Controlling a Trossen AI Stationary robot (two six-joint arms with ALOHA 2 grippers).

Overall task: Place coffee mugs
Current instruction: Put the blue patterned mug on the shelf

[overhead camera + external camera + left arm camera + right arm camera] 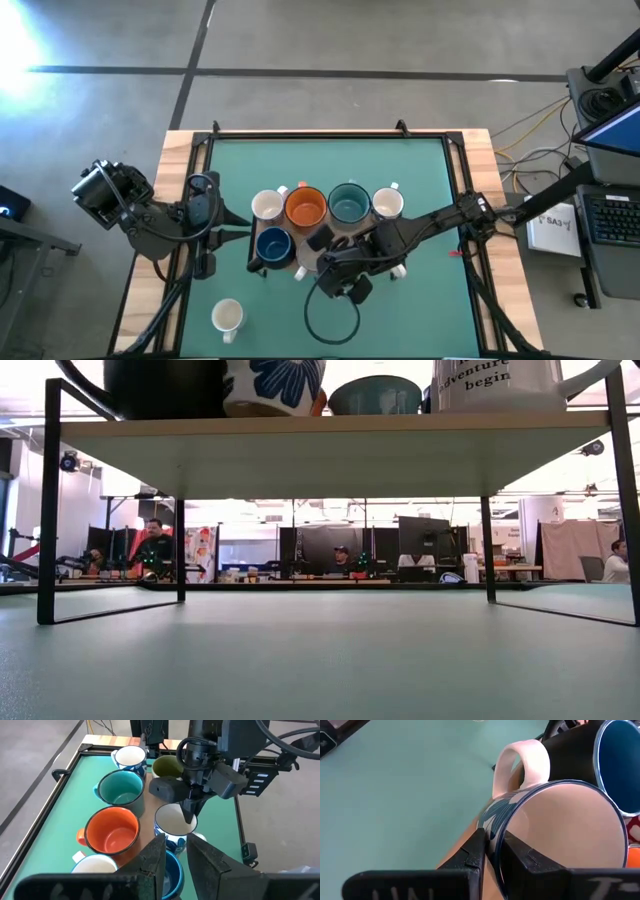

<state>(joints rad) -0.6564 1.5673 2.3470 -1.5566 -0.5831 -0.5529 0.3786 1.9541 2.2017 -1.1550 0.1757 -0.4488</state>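
Green mat, crowded shelf [300, 428] — right gripper [189, 815] pinches the blue-flowered mug [560, 830] by its rim; a slip could knock the orange mug [112, 830]. Left gripper [172, 851] waits, fingers slightly parted, empty.

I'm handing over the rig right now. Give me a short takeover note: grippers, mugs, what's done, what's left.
Right gripper: shut on the rim of the blue-flower mug, which sits on the wooden rack.
Left gripper: open, empty, waiting at the table's left side, facing the rack.
On the rack: white mug, orange mug, teal mug, white mug with blue print, navy mug, olive-green mug.
Left: release the flower mug; one white mug is off the rack, on the mat near the front left.
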